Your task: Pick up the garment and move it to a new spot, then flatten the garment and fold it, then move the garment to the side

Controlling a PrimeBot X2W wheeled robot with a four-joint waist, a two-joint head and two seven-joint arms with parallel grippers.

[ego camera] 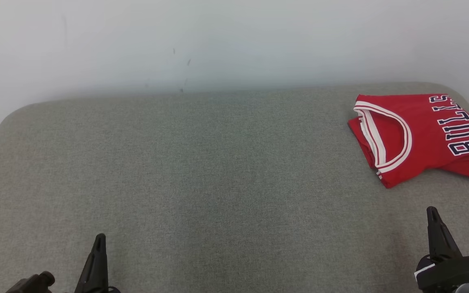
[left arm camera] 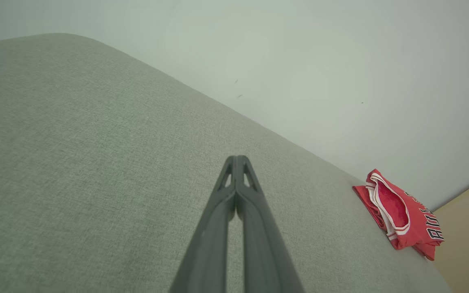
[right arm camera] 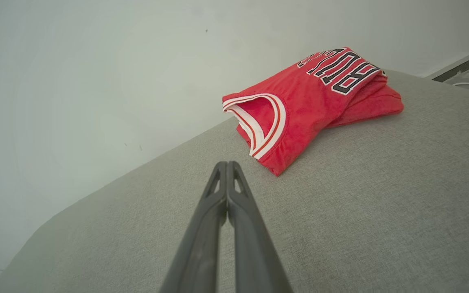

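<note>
Jaws pressed together on nothing, the left gripper (left arm camera: 236,159) and right gripper (right arm camera: 226,165) hover over the grey cushion's (ego camera: 202,162) near edge — the garment (ego camera: 417,136) lies folded by its far right corner, so the task looks done, needing only a retreat.

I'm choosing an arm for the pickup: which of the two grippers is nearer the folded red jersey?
The right gripper, low at the head view's right, just below the jersey; the left gripper sits far across the grey surface.
</note>
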